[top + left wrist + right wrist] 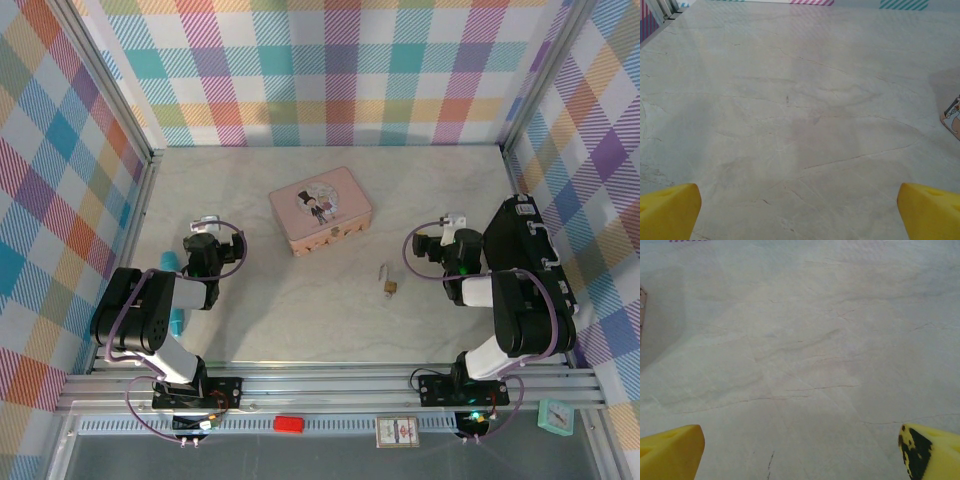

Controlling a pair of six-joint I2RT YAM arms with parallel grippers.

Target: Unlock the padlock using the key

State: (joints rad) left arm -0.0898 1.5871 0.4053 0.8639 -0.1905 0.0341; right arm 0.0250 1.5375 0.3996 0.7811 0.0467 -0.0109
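Lower centre of the top view, right of and below the pink tin (320,208): the padlock (390,289) and key (383,271) lie joined together, likely light, hard and slippery, best pinched across body and bow, while left gripper (799,212) and right gripper (800,454) gape empty.

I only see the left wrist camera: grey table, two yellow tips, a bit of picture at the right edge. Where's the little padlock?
Observer: The tiny brass-gold padlock lies on the pale marble table, between the two arms, nearer the right arm.
Operator: And the key?
Observer: The key sits in it, on the near side.
Operator: What's that picture bit?
Observer: A corner of a pink rectangular metal tin, lid closed, beyond the padlock to the left.
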